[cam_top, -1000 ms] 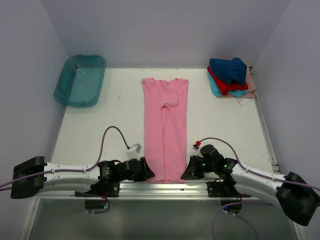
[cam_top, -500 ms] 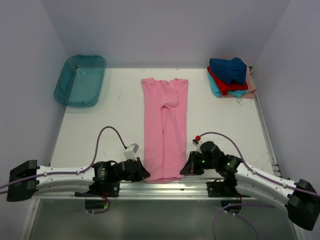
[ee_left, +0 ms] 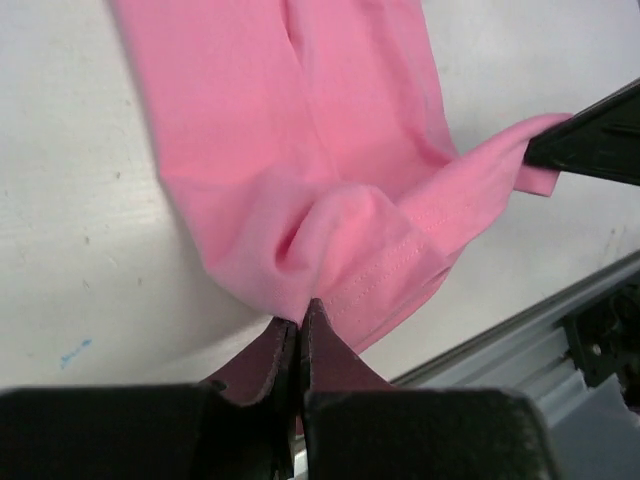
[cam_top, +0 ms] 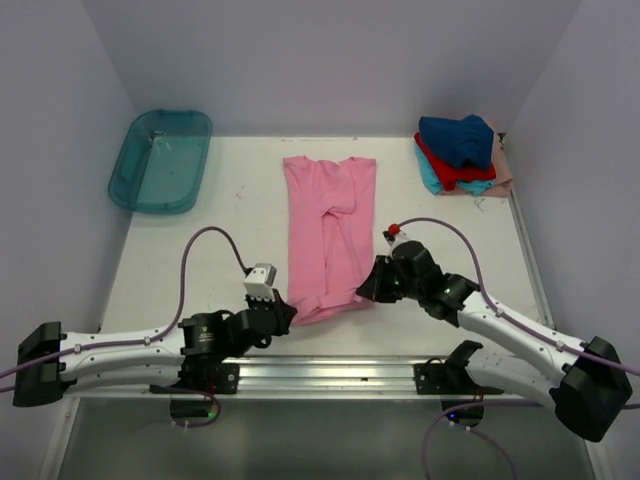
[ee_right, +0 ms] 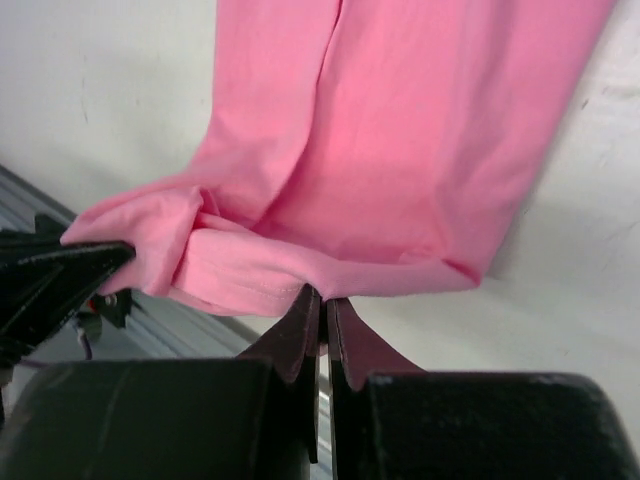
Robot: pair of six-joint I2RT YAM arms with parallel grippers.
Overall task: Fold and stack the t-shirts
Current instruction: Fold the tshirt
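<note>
1. My left gripper [ee_left: 300, 312] is pinched together on the near-left hem corner of the pink t-shirt [ee_left: 300, 130]. Cloth bunches right at the tips, and the bottom edge of the wrist view cuts off the finger bases.
2. My right gripper [ee_right: 322, 296] is clamped on the near-right hem corner. The cloth inside the pinch is hidden.
3. Each wrist view catches the other gripper's dark tip at its edge. Overhead, both grippers' tips show at the cloth's edges.
4. Only the overhead view shows the whole pink t-shirt. It is a long strip lying lengthwise mid-table [cam_top: 200, 260], its near end bunched between my grippers.
5. At the far right corner sits a stack of t-shirts [cam_top: 458, 150]: navy on top, then red, teal, and a peach sliver. A teal plastic tub [cam_top: 160, 160] sits far left.
</note>
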